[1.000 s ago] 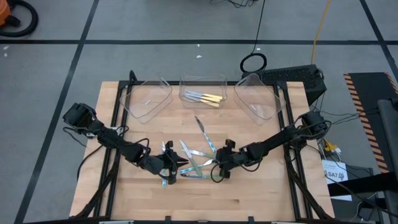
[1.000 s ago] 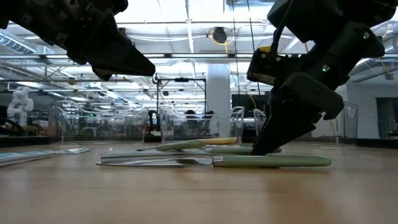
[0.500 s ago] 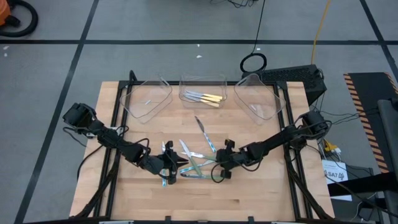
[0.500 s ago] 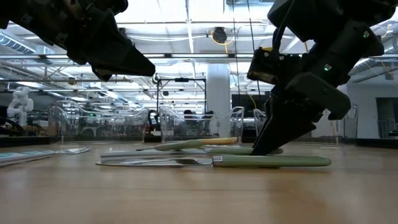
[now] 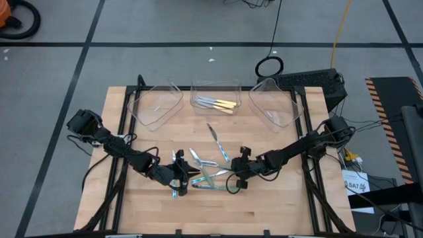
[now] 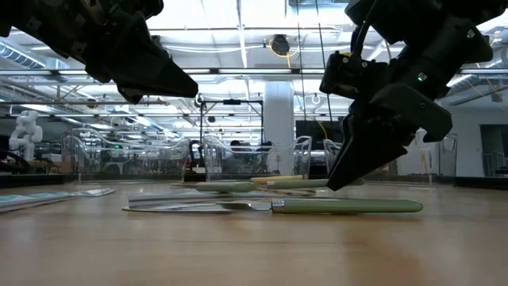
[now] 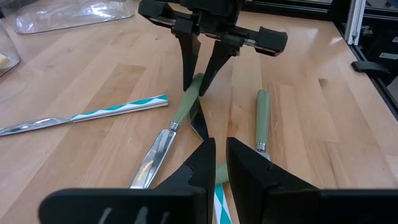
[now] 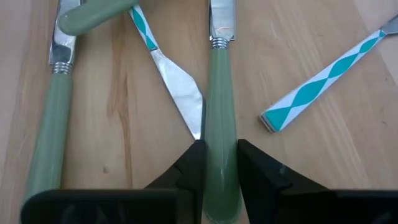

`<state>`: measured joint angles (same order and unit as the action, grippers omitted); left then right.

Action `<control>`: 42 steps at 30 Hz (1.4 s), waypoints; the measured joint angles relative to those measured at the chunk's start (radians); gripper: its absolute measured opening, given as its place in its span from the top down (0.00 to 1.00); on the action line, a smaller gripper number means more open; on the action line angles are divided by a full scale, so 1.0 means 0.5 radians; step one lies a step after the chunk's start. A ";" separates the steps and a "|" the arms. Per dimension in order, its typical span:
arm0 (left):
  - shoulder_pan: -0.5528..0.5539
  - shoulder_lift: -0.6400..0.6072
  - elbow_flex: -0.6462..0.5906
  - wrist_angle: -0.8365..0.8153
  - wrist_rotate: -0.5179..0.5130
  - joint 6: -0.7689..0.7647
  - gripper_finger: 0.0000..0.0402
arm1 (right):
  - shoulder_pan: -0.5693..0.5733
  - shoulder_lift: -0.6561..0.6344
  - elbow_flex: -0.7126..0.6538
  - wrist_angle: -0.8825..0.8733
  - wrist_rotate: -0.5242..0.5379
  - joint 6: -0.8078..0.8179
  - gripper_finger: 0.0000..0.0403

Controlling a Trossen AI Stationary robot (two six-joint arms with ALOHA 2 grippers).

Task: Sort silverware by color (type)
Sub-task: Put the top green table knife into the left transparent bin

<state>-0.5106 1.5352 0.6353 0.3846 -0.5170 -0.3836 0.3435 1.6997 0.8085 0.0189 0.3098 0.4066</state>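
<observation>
Several pieces of silverware lie crossed at the table's middle: green-handled knives (image 8: 50,143) and teal-and-white striped ones (image 8: 323,81). My right gripper (image 8: 219,155) is shut on one green-handled knife (image 7: 177,115). My left gripper (image 7: 221,155) hangs shut above the pile's left side (image 6: 186,83), with nothing between its fingers. A third green handle (image 8: 93,15) lies across the others. Yellow-handled pieces (image 5: 219,104) lie in the middle tray. My right gripper pinches the green knife's handle near its free end (image 8: 221,140) between its two fingers. The fingers slant down from the table's right and lie along the handle. The handle end (image 6: 313,183) is raised a little; the blade end (image 7: 149,165) rests on the table.
Three clear trays stand along the far edge: left (image 5: 157,104), middle (image 5: 215,92) and right (image 5: 272,104). A lone knife (image 5: 213,132) lies between the trays and the pile. Another green-handled knife (image 6: 349,206) lies on the table at the near side.
My right gripper has risen a little from the table with the green handle. That handle's free end has come up off the wood, while the blade end has stayed down.
</observation>
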 joint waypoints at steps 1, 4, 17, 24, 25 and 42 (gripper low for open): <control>0.000 0.000 0.000 -0.001 0.001 0.000 0.89 | 0.000 0.000 0.000 0.000 0.000 0.000 0.84; 0.000 0.000 0.000 -0.001 0.000 0.001 0.89 | 0.001 -0.016 0.000 -0.009 -0.001 -0.001 0.84; 0.022 0.000 0.000 -0.019 -0.001 0.005 0.89 | 0.037 -0.183 0.004 -0.100 0.015 0.000 0.84; 0.026 0.000 0.000 -0.019 -0.015 -0.010 0.89 | 0.050 -0.222 0.004 -0.114 0.073 -0.015 0.84; 0.026 0.000 0.000 -0.018 -0.015 -0.012 0.89 | 0.050 -0.230 0.004 -0.119 0.073 -0.015 0.84; 0.026 0.000 0.000 0.008 -0.017 -0.026 0.89 | 0.050 -0.281 0.004 -0.130 0.119 -0.112 0.84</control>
<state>-0.4976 1.5352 0.6353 0.3889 -0.5255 -0.3965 0.3686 1.5593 0.8104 -0.0463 0.3691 0.3504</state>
